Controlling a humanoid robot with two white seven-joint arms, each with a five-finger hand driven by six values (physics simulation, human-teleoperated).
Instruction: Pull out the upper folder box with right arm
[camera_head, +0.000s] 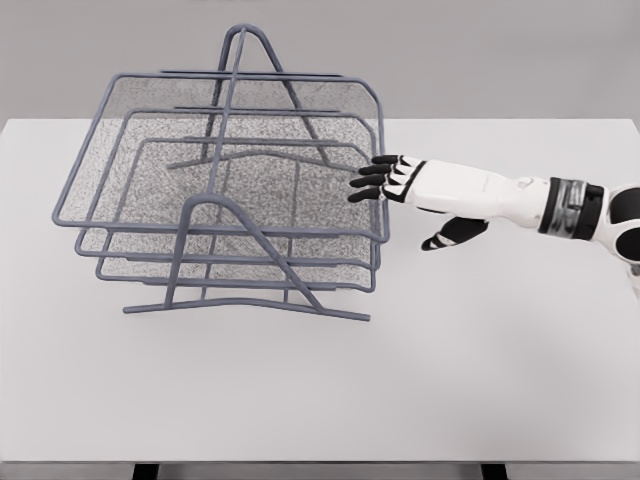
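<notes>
A grey wire rack (230, 215) of stacked mesh trays is located on the left half of a white table (480, 370). The rack is carried on a frame with arched end supports, one at the near side and one at the far side. Three trays are seen, one above the other. The upper folder box (215, 150) is the topmost and widest tray; its rim extends further to the left and the far side than the two trays below it.

The right arm is brought in from the right edge of the scene and is held level above the table. The right hand (420, 190) is positioned at the right side of the rack, at the height of the upper trays. The four dark fingers (372, 182) are extended and held close together, pointing left; their tips lie at the right-hand rim wire of the trays. Contact cannot be confirmed. The thumb (452, 233) is directed downward, apart from the fingers. Nothing is enclosed by the hand.
</notes>
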